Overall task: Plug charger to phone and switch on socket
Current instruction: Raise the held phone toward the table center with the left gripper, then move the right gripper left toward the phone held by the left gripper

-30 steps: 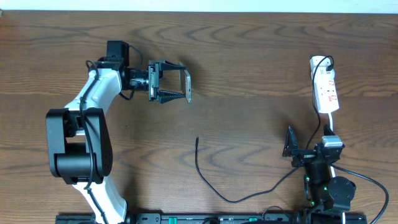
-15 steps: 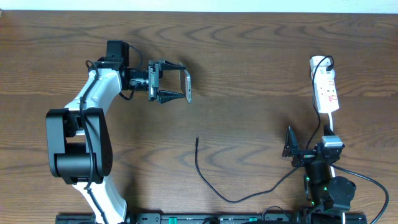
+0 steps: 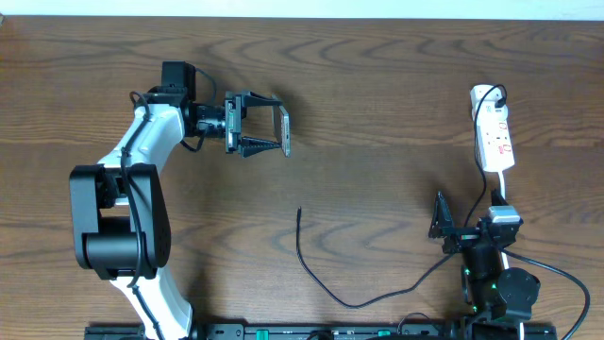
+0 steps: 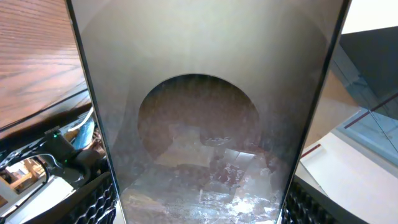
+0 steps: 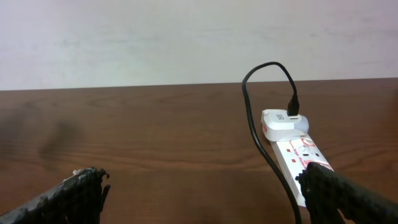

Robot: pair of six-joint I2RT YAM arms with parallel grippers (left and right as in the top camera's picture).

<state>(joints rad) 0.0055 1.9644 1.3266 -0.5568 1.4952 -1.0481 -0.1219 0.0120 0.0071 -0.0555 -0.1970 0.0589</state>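
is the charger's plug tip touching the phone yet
Apart. The overhead view shows the charger tip lying on the table, with bare wood between it and the phone, which is held in the left claw.

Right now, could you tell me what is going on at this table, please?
The left hand grips the phone, holding it on edge over the table. The charger lies loose on the surface, its plug tip free and not in the phone. The right hand sits open near the front edge, holding nothing, with the socket ahead of it.
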